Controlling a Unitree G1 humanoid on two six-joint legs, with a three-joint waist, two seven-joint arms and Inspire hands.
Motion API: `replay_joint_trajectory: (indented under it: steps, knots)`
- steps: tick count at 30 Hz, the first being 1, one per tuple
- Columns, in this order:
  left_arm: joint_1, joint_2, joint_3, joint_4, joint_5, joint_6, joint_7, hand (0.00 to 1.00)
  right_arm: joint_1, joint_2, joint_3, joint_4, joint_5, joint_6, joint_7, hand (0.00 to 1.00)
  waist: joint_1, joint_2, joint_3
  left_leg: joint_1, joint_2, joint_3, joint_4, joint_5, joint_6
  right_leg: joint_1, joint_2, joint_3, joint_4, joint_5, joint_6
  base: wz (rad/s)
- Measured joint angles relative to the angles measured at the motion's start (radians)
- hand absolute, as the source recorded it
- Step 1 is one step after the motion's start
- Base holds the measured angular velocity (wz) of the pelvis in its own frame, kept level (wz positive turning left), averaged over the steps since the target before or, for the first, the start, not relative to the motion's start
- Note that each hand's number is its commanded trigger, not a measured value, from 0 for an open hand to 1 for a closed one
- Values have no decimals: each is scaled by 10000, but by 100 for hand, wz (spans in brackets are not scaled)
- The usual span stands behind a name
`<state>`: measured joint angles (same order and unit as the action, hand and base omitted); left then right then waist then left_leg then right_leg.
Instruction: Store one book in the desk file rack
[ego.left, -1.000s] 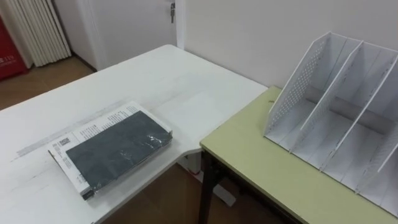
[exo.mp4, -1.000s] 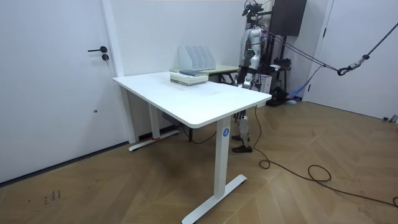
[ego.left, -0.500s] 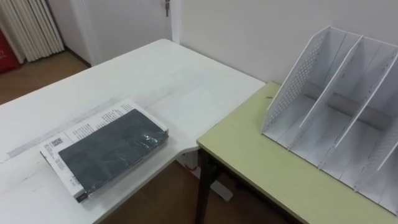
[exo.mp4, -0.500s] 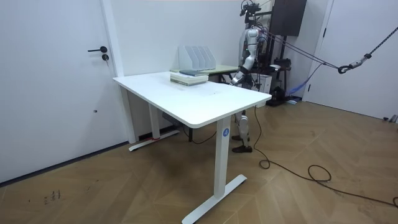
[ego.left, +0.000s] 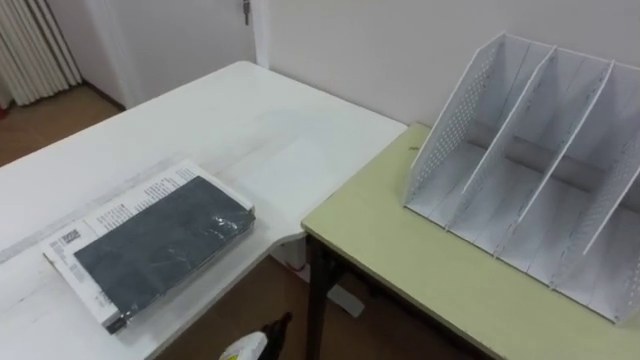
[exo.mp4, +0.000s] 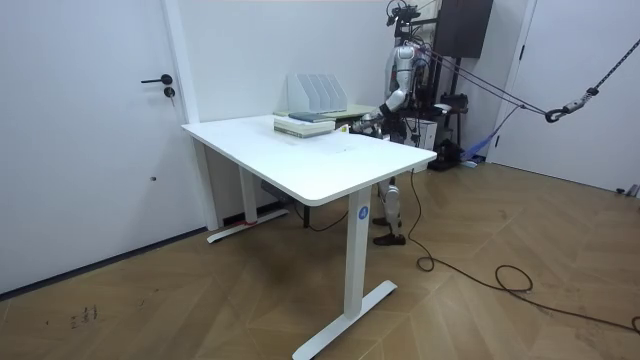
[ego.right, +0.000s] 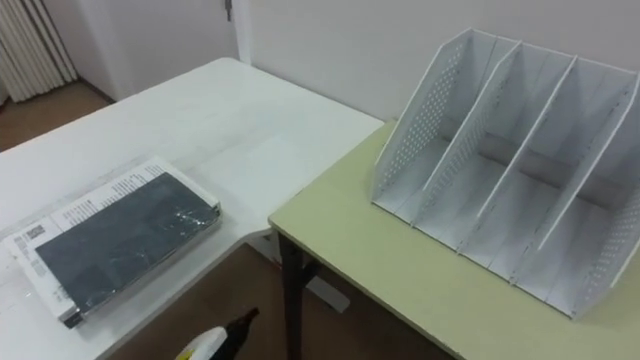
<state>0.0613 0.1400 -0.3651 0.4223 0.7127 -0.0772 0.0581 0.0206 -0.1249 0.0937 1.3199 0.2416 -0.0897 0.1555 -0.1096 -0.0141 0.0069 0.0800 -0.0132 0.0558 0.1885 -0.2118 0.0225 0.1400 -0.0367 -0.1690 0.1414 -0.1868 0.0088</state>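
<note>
At the bottom edge of the eye views, just the tip of the robot's left hand (ego.left: 255, 343) pokes up, a pale part ending in a dark point. Too little of it shows to tell whether the fingers are straight or curled, and nothing can be seen in them. The tip hangs over the gap between two pieces of furniture, with wooden floor (ego.left: 250, 300) below it.

To the left of the hand, near the closest corner of a white table (ego.left: 250, 110), lies the book (ego.left: 150, 245). It lies flat with a dark grey cover under a glossy wrap. It rests on something white and printed that sticks out along its far and left edges, and whether that is a second book cannot be told. The hand is not touching the book.

To the right of the hand stands a green desk (ego.left: 430, 285), its corner close to the white table's edge. At the back of the green desk, against the wall, sits the white file rack (ego.left: 520, 170). The rack has a perforated side panel, and slanted dividers split it into open compartments facing the robot. The book is well apart from the rack.

In the room view the robot stands behind the far end of the white table, beside the green desk, with its left hand (exo.mp4: 366, 119) held out over the table's edge. A white door (exo.mp4: 90, 130) is at the room view's left.
</note>
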Motion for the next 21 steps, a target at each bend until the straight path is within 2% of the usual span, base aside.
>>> replay_joint_trajectory:
  steps: [5,7,9,17,21]
  knots:
    - [-29,30,-80,-1550,1272,76,7,0,-68,5,-4,57,55,53,17,0,-110,27,-17,0,3,-70,18,5,0,67,-1,-116,-30,0,0,5]
    - [-6,265,-127,-2572,1966,150,7,0,-106,6,-5,40,12,94,50,0,-188,31,-12,-27,4,-80,4,12,-1,51,-2,-112,-41,0,0,5]
    - [-49,391,-127,-3169,2115,192,51,0,-106,5,-3,-18,52,182,78,0,-232,25,-9,-33,5,-77,4,13,-1,53,-1,-145,-41,0,0,0]
    - [-128,387,-130,-3767,2410,547,185,0,-22,0,23,0,659,269,83,0,-252,55,-29,-47,0,-136,-2,19,-4,66,-7,-233,-41,1,-1,2]
    - [-138,412,65,-4482,2416,583,330,0,9,1,16,59,835,267,67,0,-239,89,-41,-73,-4,-196,5,20,-4,50,-8,-258,-46,3,-2,0]
